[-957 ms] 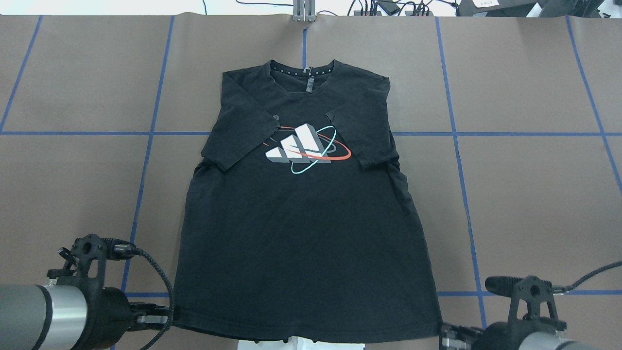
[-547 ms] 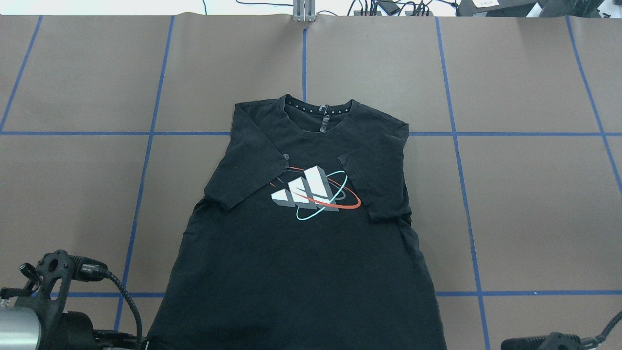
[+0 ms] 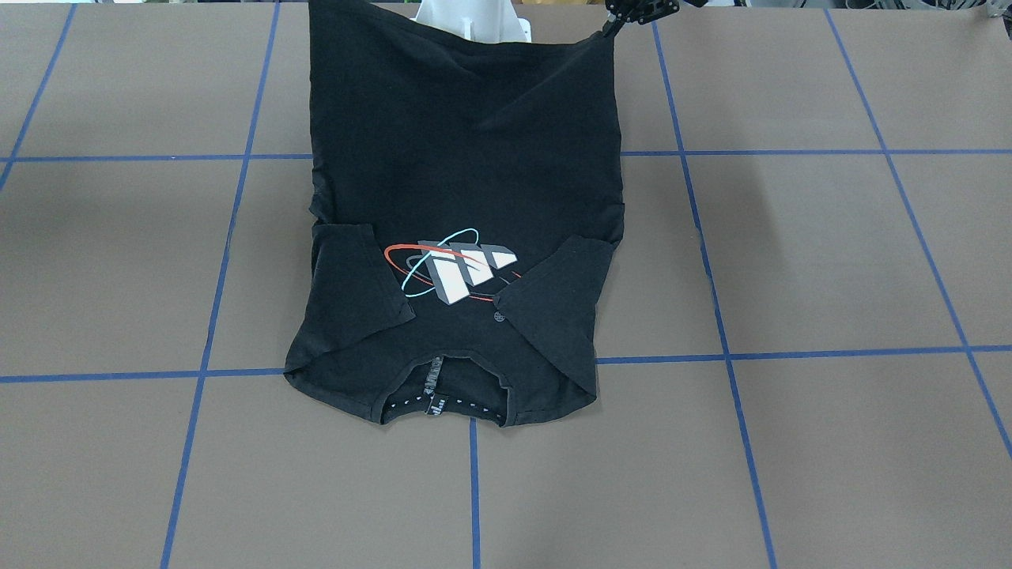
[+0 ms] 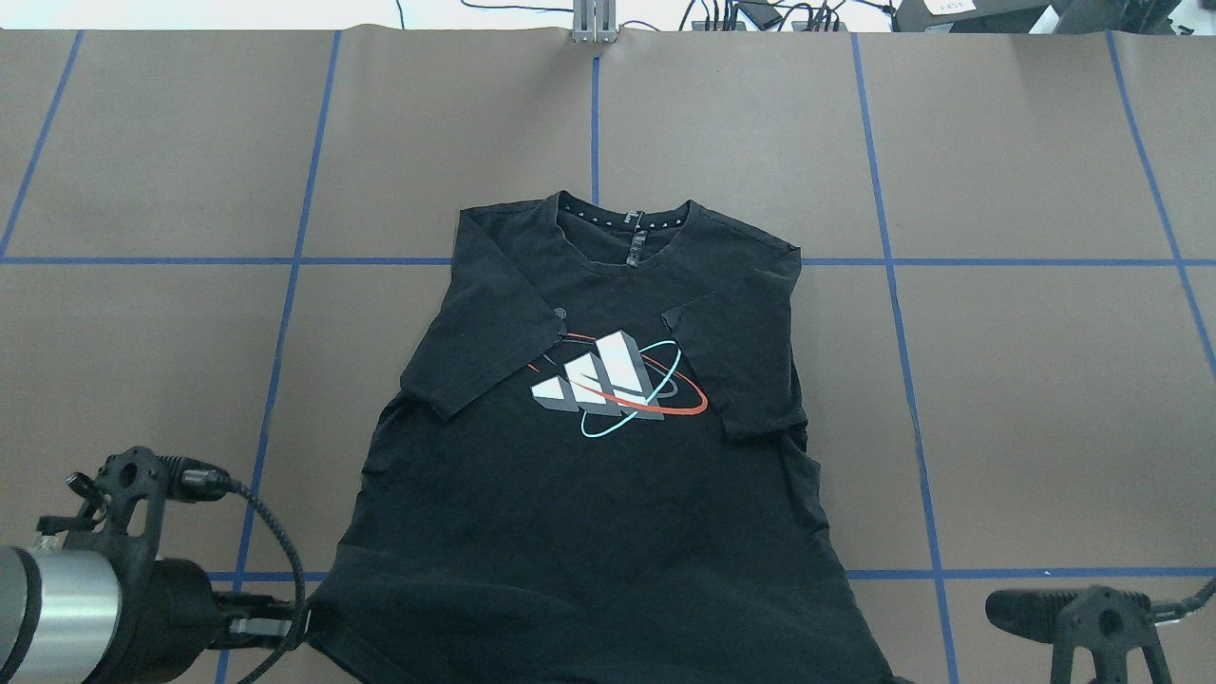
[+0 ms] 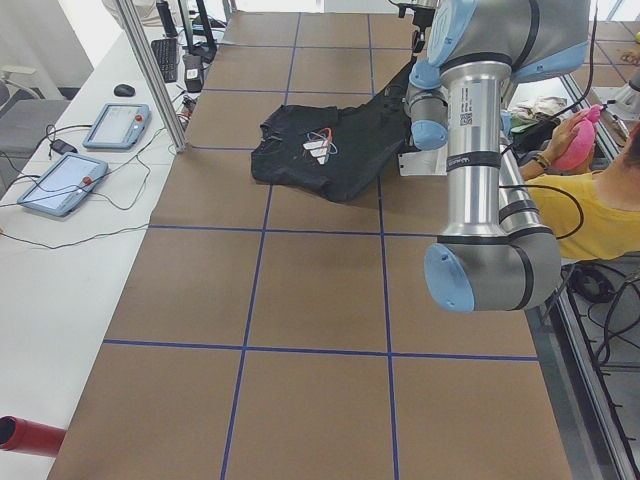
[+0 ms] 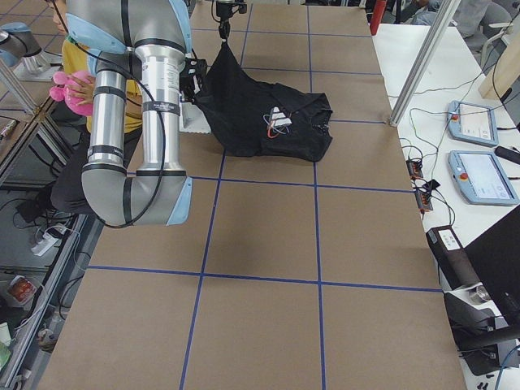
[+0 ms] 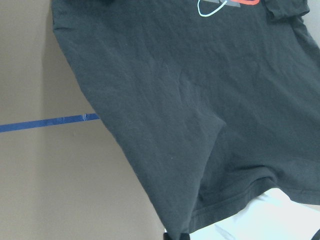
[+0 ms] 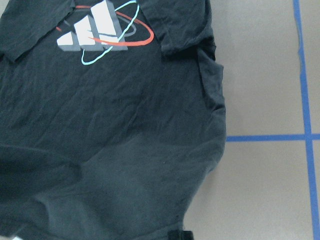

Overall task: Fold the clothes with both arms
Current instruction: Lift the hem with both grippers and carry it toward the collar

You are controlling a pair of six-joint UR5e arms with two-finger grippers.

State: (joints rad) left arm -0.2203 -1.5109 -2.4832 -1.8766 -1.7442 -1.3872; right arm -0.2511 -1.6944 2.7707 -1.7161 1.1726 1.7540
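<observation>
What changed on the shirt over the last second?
The black T-shirt slid toward the robot: its collar went from well beyond the blue tape line to right at it. The left gripper and right gripper drew back with the hem corners, then rose. Unchanged: both stay shut on the hem; sleeves stay folded inward.

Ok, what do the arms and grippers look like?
The left arm and right arm are silver-grey tubes with light-blue joint caps and label stickers. The left gripper is black with a braided black cable; the right gripper is black too.
</observation>
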